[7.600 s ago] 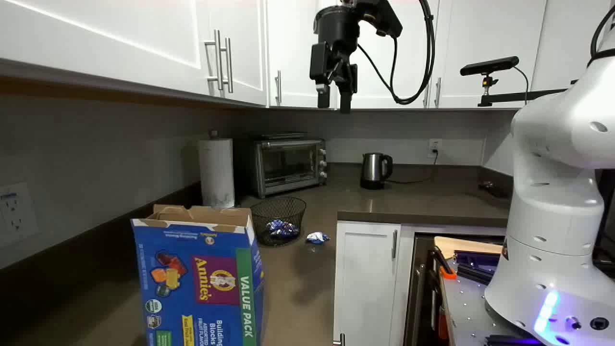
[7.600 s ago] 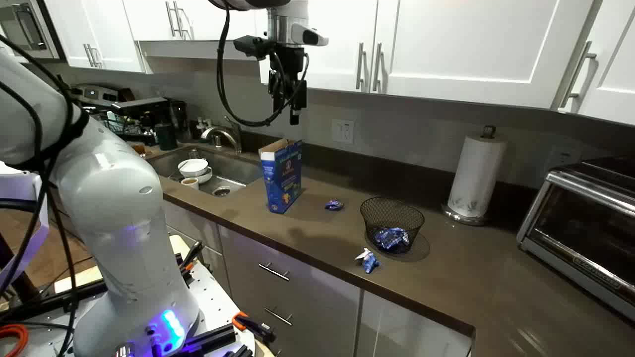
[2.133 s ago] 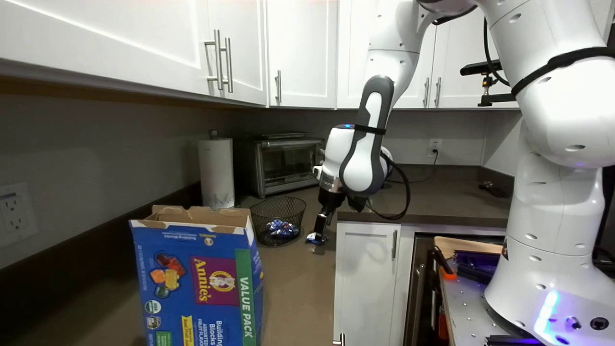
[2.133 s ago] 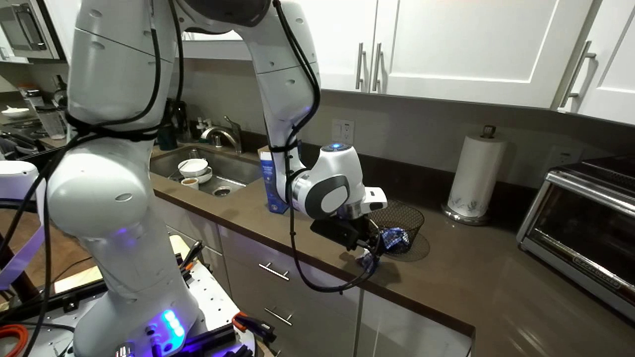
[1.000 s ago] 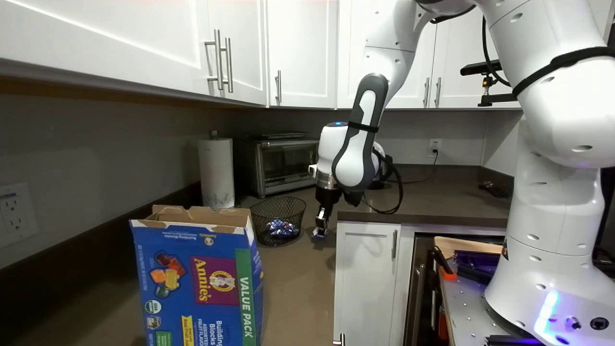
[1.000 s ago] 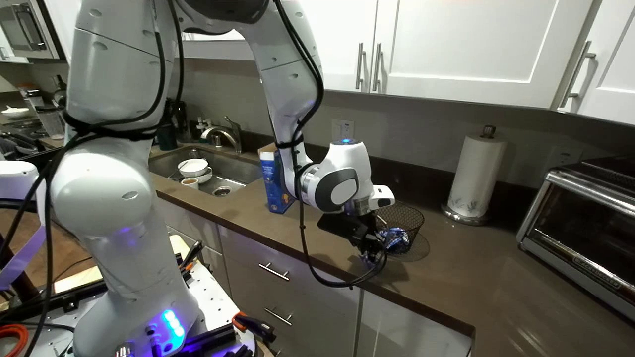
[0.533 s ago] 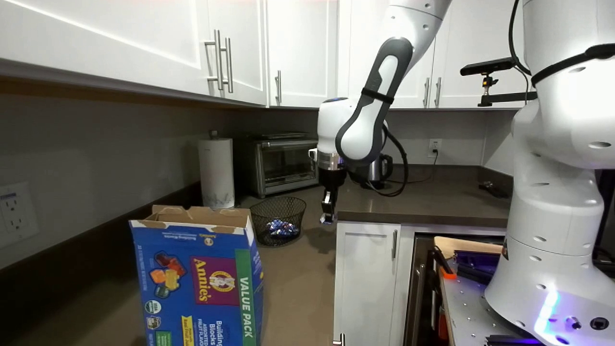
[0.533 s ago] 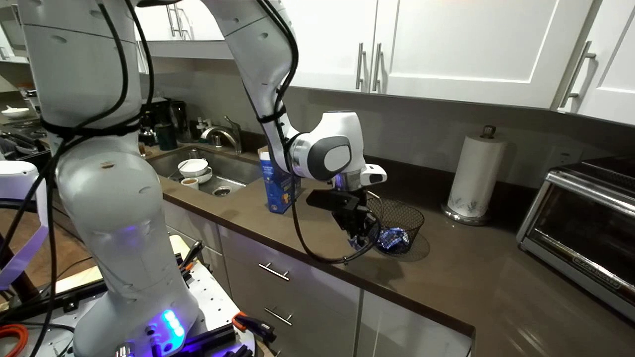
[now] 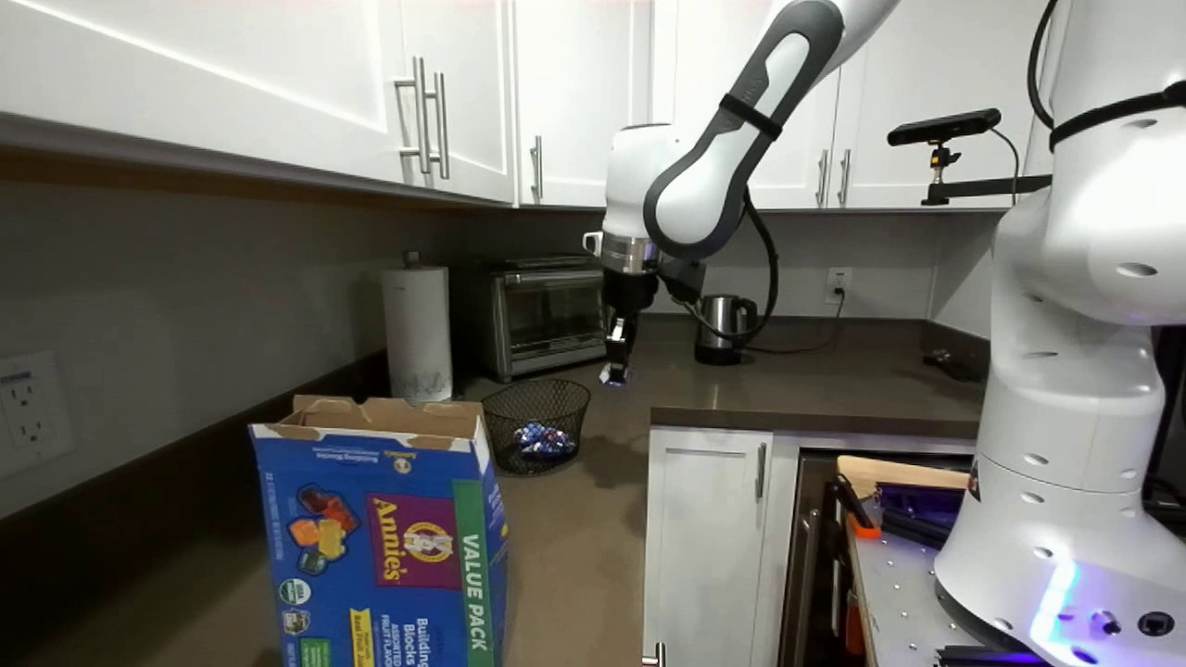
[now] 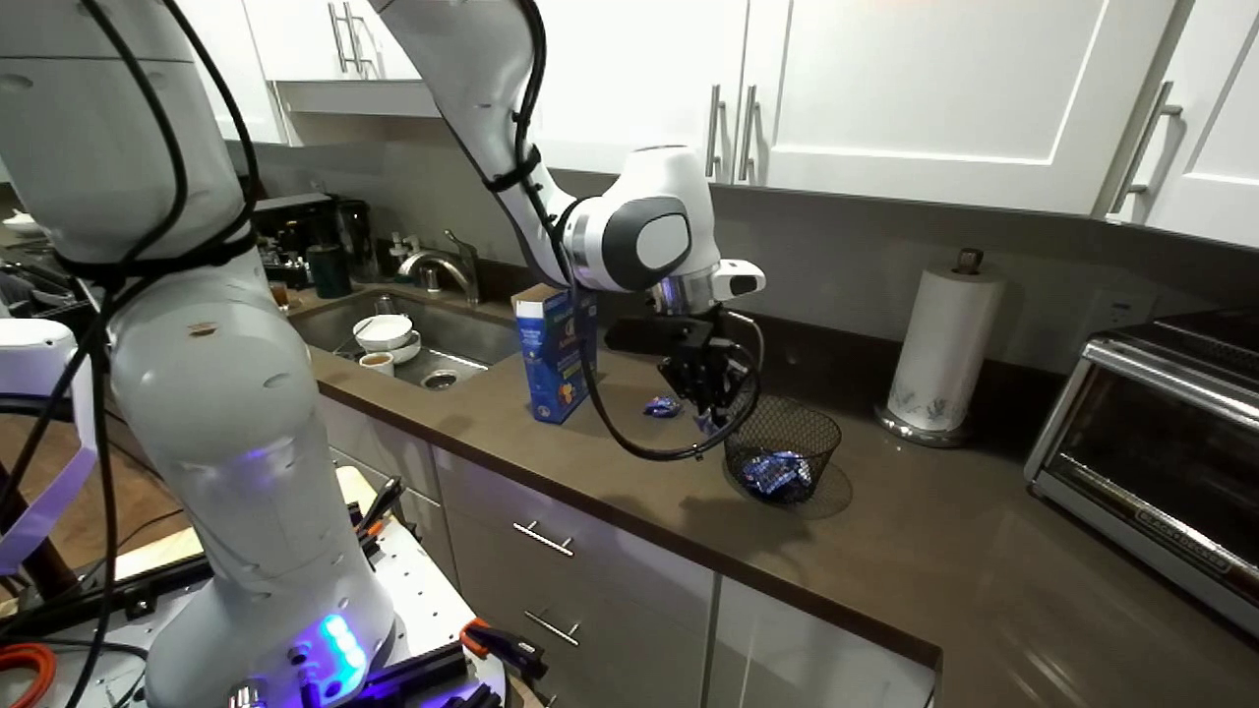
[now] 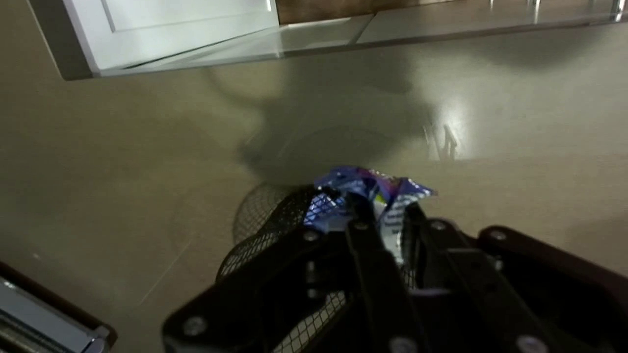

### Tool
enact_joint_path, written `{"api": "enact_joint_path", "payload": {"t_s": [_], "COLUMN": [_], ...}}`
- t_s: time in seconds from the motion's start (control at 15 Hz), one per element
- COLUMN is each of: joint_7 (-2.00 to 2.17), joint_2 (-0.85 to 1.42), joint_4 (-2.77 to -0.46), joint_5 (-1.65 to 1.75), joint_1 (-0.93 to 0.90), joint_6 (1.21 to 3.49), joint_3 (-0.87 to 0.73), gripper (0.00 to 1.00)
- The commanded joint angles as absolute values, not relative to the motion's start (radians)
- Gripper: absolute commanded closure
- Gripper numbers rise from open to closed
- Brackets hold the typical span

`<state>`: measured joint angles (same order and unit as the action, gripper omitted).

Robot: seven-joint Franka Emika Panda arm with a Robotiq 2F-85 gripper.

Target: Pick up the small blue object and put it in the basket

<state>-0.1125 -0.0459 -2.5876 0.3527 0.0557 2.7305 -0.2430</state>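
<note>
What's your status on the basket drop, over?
Jaws shut on small blue packet. Packet off counter, not yet in basket. Nothing seen in the way.

White cabinets (image 9: pixel 584 102) with metal handles (image 9: pixel 537 169) hang above a brown counter (image 10: pixel 934 531) — a grey wall (image 10: pixel 836 256) between them. Drawers (image 10: pixel 629 551) sit below the counter's edge, a sink (image 10: pixel 462 339) is set into it, and light (image 11: pixel 454 122) glints off its top.

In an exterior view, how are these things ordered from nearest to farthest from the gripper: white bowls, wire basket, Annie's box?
1. Wire basket, below the gripper, toward the picture's right.
2. Annie's box, toward the left.
3. White bowls, farther left, in the sink.
</note>
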Motion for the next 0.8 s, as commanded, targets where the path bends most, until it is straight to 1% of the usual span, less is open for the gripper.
{"api": "enact_joint_path", "payload": {"t_s": [0.0, 0.27, 0.47, 0.53, 0.6, 0.67, 0.73], "joint_7": [-0.125, -0.122, -0.108, -0.108, -0.102, -0.1, -0.102], "joint_2": [-0.039, 0.043, 0.12, 0.142, 0.159, 0.172, 0.174], "joint_4": [-2.576, -2.559, -2.537, -2.529, -2.519, -2.51, -2.509], "joint_5": [0.366, 0.36, 0.368, 0.364, 0.37, 0.375, 0.374], "joint_1": [0.109, 0.126, 0.101, 0.099, 0.093, 0.084, 0.075], "joint_6": [2.836, 3.044, 3.164, 3.187, 3.198, 3.203, 3.189], "joint_3": [-0.209, -0.202, -0.225, -0.225, -0.231, -0.24, -0.244], "gripper": [0.93, 0.93, 0.93, 0.9, 0.59, 0.57, 0.53]}}
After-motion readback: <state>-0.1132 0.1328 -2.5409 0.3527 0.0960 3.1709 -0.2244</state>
